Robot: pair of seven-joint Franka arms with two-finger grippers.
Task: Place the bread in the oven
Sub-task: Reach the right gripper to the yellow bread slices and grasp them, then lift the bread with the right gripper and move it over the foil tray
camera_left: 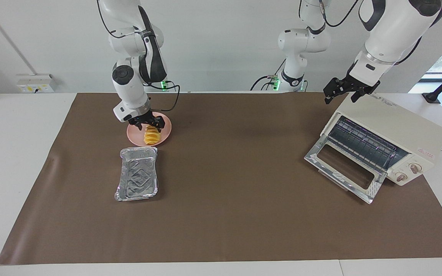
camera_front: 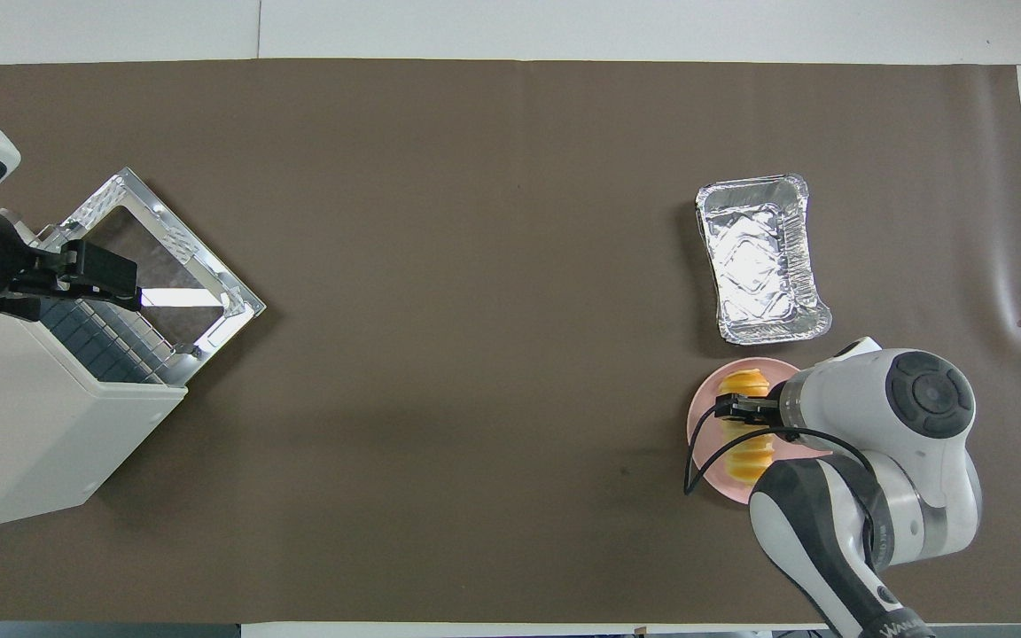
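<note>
The bread (camera_left: 151,137), a golden ridged loaf, lies on a pink plate (camera_left: 134,137) toward the right arm's end of the table. My right gripper (camera_left: 150,125) is down over the loaf, open, one finger on each side of it. From overhead the right gripper (camera_front: 745,413) crosses the middle of the bread (camera_front: 746,382) on the plate (camera_front: 704,427). The cream oven (camera_left: 395,128) stands at the left arm's end with its glass door (camera_left: 342,168) dropped open. My left gripper (camera_left: 340,93) waits open above the oven's top. Overhead, the left gripper (camera_front: 98,270) hangs over the oven (camera_front: 23,425) by its rack.
A silver foil tray (camera_left: 137,174) lies just farther from the robots than the plate, seen overhead as the foil tray (camera_front: 760,257). A brown mat (camera_left: 236,214) covers the table. The open door (camera_front: 165,257) juts out toward the table's middle.
</note>
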